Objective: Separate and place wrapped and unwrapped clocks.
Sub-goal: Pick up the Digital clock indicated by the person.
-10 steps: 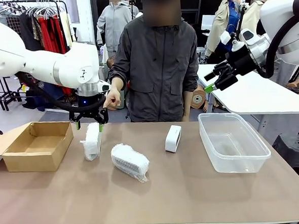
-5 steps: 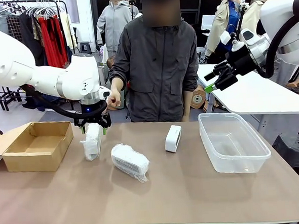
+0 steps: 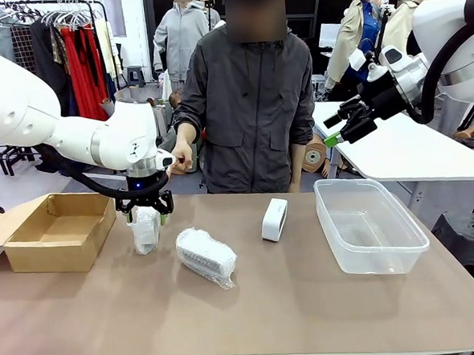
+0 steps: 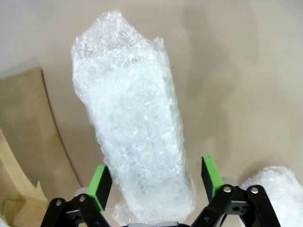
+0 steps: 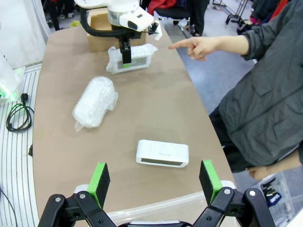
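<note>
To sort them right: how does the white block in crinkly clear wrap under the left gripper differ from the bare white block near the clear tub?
The wrapped white block has crinkly plastic; the bare white block is smooth. The wrapped one is bulkier, the bare one slimmer. The left gripper straddles the wrapped one; the bare one stands free. Both stand on edge.
</note>
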`<state>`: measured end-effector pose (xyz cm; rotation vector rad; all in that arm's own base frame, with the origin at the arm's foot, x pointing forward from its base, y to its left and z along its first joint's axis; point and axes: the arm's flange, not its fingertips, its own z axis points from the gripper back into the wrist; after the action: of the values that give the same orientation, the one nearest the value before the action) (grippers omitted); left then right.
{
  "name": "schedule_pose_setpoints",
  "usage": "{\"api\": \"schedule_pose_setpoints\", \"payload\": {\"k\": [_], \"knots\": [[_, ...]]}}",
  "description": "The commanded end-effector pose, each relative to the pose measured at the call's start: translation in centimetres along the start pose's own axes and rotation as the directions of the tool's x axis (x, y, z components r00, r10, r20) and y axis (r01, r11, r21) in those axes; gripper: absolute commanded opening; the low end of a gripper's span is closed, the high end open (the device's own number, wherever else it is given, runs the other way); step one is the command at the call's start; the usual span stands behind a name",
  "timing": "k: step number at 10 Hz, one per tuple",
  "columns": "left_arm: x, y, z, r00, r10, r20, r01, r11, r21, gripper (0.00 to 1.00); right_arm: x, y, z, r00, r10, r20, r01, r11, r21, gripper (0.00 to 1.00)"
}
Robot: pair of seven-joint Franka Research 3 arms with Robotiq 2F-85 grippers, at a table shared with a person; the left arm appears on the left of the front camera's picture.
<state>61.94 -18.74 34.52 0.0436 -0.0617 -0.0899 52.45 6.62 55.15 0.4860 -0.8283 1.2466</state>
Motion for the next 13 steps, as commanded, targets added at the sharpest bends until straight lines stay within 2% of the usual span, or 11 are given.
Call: {"api": "schedule_pose_setpoints", "payload": {"k": [1, 4, 5, 9, 12, 13], "knots": [[-0.4, 0.4, -0.4, 0.999, 0.002, 0.042, -0.002, 1.0, -0.004, 0.75, 0.1, 0.0, 0.1, 1.0, 0.003, 0.003, -0.003, 1.0, 0.0, 1.0], [-0.6, 0.6, -0.2, 0.999, 0.013, 0.042, -0.013, 1.0, -0.011, 0.16, 0.1, 0.0, 0.1, 1.0, 0.003, 0.003, -0.003, 1.0, 0.0, 1.0], [-0.8, 0.7, 0.1, 0.999, 0.006, 0.037, -0.006, 1.0, -0.013, 0.0, 0.1, 0.0, 0.1, 1.0, 0.003, 0.003, -0.003, 1.0, 0.0, 1.0], [-2.9, 1.1, 5.5, 0.998, -0.054, 0.016, 0.055, 0.997, -0.053, 0.0, 0.1, 0.0, 0.1, 1.0, 0.003, 0.003, -0.003, 1.0, 0.0, 1.0], [-4.0, 1.6, 13.1, 0.992, -0.127, -0.015, 0.127, 0.992, -0.022, 0.0, 0.1, 0.0, 0.1, 1.0, 0.003, 0.003, -0.003, 1.0, 0.0, 1.0], [-4.2, 1.5, 15.9, 0.993, -0.112, -0.028, 0.113, 0.993, 0.018, 0.0, 0.1, 0.0, 0.1, 1.0, 0.003, 0.003, -0.003, 1.0, 0.0, 1.0]]}}
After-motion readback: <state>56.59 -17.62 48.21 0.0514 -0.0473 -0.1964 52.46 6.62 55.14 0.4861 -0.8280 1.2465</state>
